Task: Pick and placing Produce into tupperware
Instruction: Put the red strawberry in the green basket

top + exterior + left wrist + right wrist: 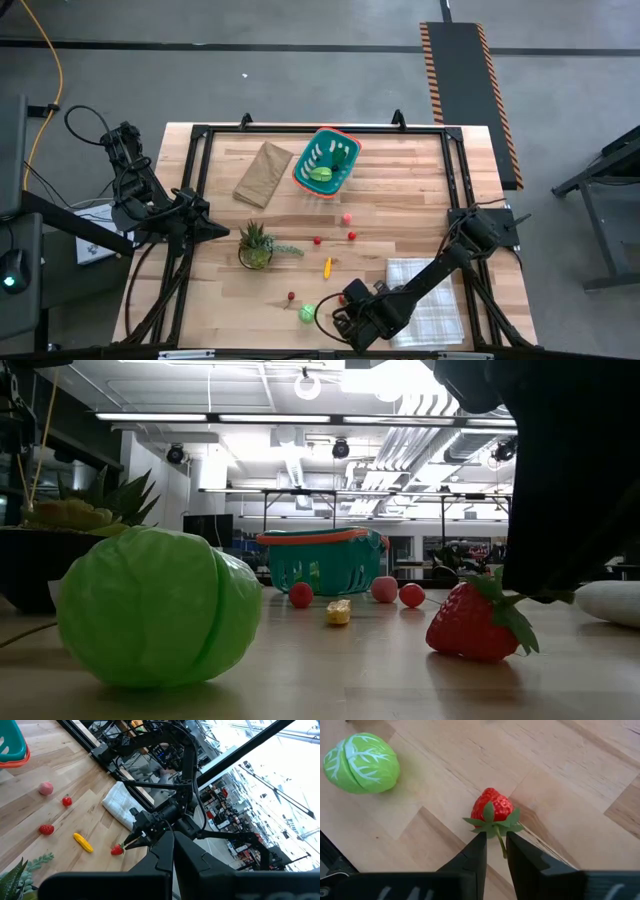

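We found the right gripper (494,851) low over the near edge of the desk (400,190), its jaws narrowed to a slim gap around the green stem of a strawberry (493,809). The berry itself lay on the wood just ahead of the fingertips (whether the stem was actually pinched, we could not tell). A green cabbage (361,763) sat near it, apart from the berry.

The left gripper (222,231) waited at the desk's left edge, beside the potted plant (256,245); its jaws were shut, fingers pressed together.

The tupperware (326,162) stood at the far middle of the desk, with a green piece (321,173) already inside. Between it and the right gripper we noted loose produce on the wood: a pink piece (347,217), two small red ones (352,236) (317,240), and a yellow-orange piece (327,267). A brown paper bag (263,173) lay just left of the tupperware.
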Controlling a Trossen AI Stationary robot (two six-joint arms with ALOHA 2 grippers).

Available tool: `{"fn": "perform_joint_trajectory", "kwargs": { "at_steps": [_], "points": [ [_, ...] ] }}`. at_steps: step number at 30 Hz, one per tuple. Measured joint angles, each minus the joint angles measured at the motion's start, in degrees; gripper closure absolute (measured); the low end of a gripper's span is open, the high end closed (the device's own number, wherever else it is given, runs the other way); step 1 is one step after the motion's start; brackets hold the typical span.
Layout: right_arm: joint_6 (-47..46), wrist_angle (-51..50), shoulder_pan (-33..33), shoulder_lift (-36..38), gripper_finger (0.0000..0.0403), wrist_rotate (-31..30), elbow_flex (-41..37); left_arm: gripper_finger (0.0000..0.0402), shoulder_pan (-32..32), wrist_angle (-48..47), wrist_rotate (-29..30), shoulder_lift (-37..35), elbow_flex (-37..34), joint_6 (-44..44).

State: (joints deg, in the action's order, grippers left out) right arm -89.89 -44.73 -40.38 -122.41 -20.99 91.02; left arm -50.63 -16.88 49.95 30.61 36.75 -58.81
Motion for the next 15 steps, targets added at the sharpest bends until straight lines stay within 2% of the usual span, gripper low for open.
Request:
{"fn": "perform_joint_trajectory", "kwargs": {
  "at_steps": [7,15],
  "points": [
    [0.0,1.4,0.0,0.0,0.0358,1.1,0.0,0.0401,0.0,0.0,0.0,0.0,0.0,0.0],
    [0.0,1.2,0.0,0.0,0.0359,1.1,0.0,0.0401,0.0,0.0,0.0,0.0,0.0,0.0]
  ]
}}
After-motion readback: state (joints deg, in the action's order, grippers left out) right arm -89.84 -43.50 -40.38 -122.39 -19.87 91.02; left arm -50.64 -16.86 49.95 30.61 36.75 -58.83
